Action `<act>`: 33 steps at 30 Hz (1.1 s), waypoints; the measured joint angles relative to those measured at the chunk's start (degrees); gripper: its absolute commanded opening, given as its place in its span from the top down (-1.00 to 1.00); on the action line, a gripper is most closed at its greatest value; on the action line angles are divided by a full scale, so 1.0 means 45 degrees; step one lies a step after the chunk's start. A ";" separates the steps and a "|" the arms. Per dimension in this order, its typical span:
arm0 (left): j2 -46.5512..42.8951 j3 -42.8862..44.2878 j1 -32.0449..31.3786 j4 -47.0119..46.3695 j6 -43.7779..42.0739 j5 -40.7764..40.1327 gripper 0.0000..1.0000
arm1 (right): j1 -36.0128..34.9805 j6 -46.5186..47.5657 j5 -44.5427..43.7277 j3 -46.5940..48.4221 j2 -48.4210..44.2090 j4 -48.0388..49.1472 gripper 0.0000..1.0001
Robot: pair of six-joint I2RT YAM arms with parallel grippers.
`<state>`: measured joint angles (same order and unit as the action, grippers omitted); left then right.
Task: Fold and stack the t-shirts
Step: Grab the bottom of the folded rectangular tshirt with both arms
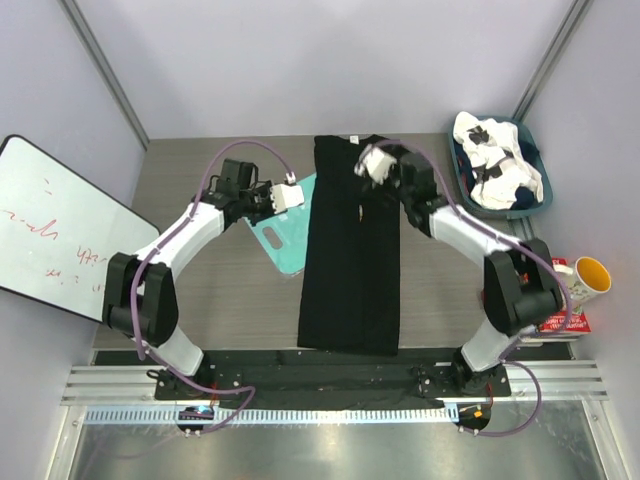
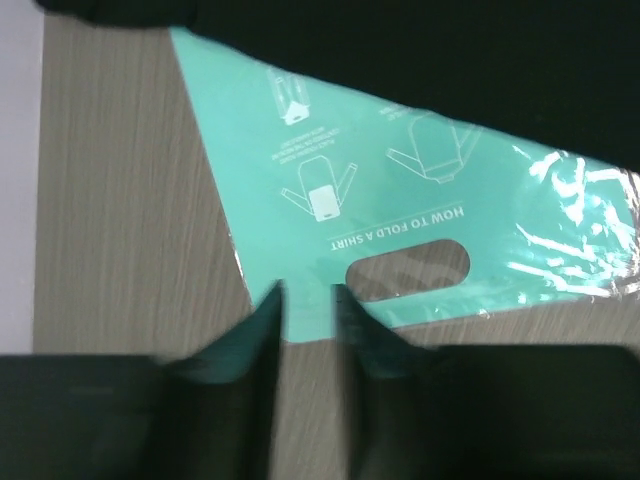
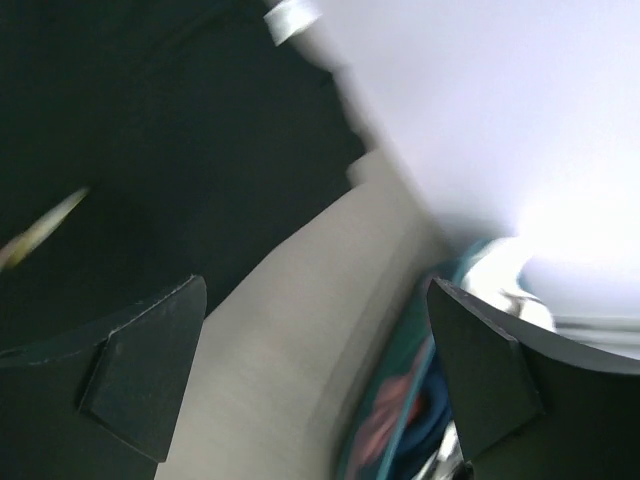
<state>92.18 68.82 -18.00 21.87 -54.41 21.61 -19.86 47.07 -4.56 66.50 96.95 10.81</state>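
**Item under work.** A black t-shirt [image 1: 350, 250], folded lengthwise into a long narrow strip, lies flat on the grey wood-grain surface [image 1: 220, 300]. Its long axis runs from the far edge toward the arm bases, midway between the two arms. A white t-shirt with black patches [image 1: 495, 165] sits bundled in the blue plastic basket [image 1: 533, 140] at the far right, well apart from the strip.

**Left arm** [image 1: 190, 235]. The left jaws are parted by a narrow gap and hold nothing. They hang over the flat teal plastic folding board [image 1: 285, 235], which sticks out from under the strip's left edge. The black cloth lies just beyond them, to their right.

**Right arm** [image 1: 465, 232]. The right jaws are spread wide and hold nothing. They hover over the far end of the strip, on its right half. The wrist view is blurred, but the black cloth appears to lie below and left of them, with what looks like a white collar label [image 3: 290, 18] at its far edge.

**Finding.** The strip looks ready for a crosswise fold, far end toward near end. The right arm is the nearer to that end. The left jaws sit beside the strip, not over it, and would need to shift onto the far left corner.
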 measured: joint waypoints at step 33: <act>-0.4532 -0.9165 -0.3920 0.0073 -1.3046 0.5474 -0.65 | -0.0466 1.4625 0.9364 -0.9209 -1.0224 -1.4843 -0.97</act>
<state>71.79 27.57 -35.64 22.20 -113.12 46.24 -21.96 112.88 37.58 25.06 50.94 -55.99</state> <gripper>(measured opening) 0.828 0.992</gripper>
